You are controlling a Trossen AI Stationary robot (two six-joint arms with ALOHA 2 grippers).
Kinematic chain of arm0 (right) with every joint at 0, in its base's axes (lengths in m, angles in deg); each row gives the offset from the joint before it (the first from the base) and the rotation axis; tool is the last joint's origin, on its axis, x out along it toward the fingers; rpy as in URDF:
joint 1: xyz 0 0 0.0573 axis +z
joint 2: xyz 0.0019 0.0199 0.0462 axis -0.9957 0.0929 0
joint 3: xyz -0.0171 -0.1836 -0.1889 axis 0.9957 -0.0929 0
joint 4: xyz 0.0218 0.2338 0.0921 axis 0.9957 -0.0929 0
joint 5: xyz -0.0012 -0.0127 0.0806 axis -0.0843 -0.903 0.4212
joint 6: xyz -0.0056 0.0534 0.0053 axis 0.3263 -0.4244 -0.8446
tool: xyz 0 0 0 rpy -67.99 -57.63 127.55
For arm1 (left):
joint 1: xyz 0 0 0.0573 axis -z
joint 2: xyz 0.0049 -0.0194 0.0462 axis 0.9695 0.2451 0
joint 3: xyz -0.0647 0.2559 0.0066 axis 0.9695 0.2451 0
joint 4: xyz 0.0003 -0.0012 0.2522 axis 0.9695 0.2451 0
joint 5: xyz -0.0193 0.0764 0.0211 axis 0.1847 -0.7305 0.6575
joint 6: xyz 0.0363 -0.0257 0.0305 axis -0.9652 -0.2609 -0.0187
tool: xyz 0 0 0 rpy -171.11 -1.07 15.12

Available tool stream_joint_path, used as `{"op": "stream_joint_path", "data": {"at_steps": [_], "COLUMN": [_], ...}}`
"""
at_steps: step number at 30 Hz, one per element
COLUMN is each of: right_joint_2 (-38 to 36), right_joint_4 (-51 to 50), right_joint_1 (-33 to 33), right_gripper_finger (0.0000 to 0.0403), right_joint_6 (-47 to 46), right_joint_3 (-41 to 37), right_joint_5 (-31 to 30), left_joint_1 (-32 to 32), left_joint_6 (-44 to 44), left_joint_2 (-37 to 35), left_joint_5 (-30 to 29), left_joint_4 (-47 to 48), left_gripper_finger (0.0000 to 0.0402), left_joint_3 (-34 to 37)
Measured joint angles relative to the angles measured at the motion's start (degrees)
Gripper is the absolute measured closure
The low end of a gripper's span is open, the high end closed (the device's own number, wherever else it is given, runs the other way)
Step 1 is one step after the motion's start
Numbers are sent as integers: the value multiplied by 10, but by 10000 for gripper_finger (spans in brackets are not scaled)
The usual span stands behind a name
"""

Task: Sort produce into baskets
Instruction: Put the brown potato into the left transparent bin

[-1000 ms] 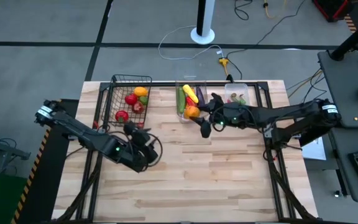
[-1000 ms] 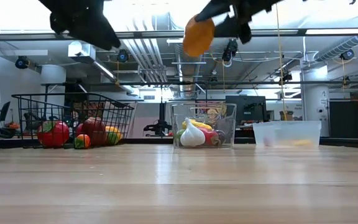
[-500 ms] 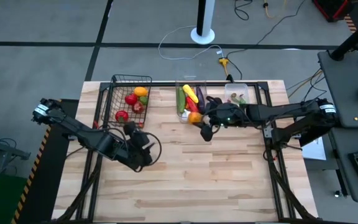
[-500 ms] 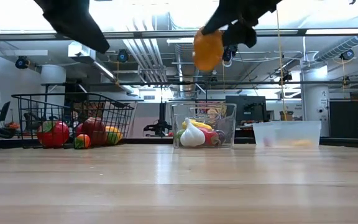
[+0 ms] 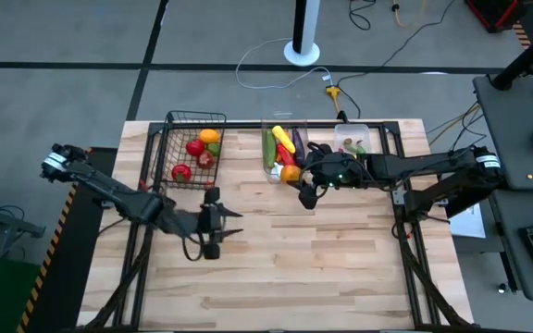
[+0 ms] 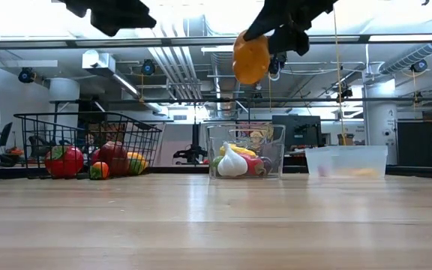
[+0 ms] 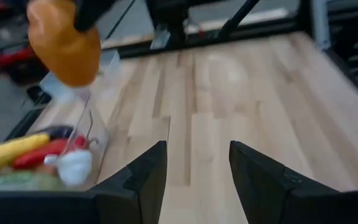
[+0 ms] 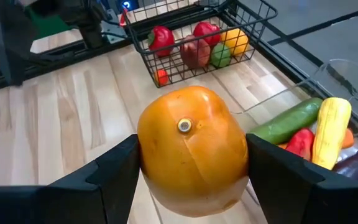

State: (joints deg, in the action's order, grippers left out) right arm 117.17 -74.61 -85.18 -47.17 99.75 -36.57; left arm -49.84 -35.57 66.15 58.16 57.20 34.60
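Note:
My right gripper [image 8: 191, 163] is shut on an orange pepper [image 8: 191, 146], high over the near edge of the taller clear bin [image 5: 266, 168]. That bin holds a cucumber [image 8: 288, 121], a yellow piece [image 8: 331, 130], an eggplant [image 5: 299, 146] and garlic [image 6: 231, 163]. At the far left, the black wire basket [image 5: 169, 148] holds red, yellow and green produce [image 5: 197, 148]. A shallower clear bin [image 5: 366, 129] stands at the far right. My left gripper [image 7: 196, 149] hangs open over the left middle of the table, clear of everything. My right gripper pinches the orange pepper by its two opposite sides [image 8: 143, 155] between its two fingers [image 8: 120, 171]. The fingers come from the table's right side, slanting down. The pepper is lifted clear, high above the table [image 6: 251, 58].
Bare wooden tabletop [image 5: 322, 259] stretches across the whole near half. The three containers stand in a row along the far edge. Black frame rails [image 5: 405, 231] run along the table's left and right sides.
My left gripper has turned and swung up from pointing downward to nearly level, now pointing toward the table's right side; its place has hardly shifted. My right gripper has tipped a little, and the orange pepper hangs slightly lower.

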Motion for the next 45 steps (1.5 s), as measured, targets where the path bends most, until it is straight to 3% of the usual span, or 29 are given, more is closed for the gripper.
{"op": "stream_joint_path", "data": {"at_steps": [7,12,19,27,32,45], "right_joint_2": [7,11,11,29,54,167], "right_joint_4": [34,49,57,77,101,72], "right_joint_1": [-6,-20,-45,-49,-67,-238], "right_gripper_finger": [145,145,145,145,145,145], "right_joint_6": [25,45,59,91,105,120], "right_joint_3": [0,0,0,-1,-1,47], "right_joint_5": [1,1,1,4,-54,-59], "left_joint_1": [-87,-174,-253,-260,-260,-260], "left_joint_6": [-70,-115,-129,-61,14,26], "left_joint_2": [-100,-152,-224,-287,-311,-303], "left_joint_5": [72,153,165,163,119,110], "left_joint_4": [-33,-45,-46,-40,-34,-26], "left_gripper_finger": [253,254,254,254,254,254], "left_joint_3": [45,76,108,117,117,117]}}
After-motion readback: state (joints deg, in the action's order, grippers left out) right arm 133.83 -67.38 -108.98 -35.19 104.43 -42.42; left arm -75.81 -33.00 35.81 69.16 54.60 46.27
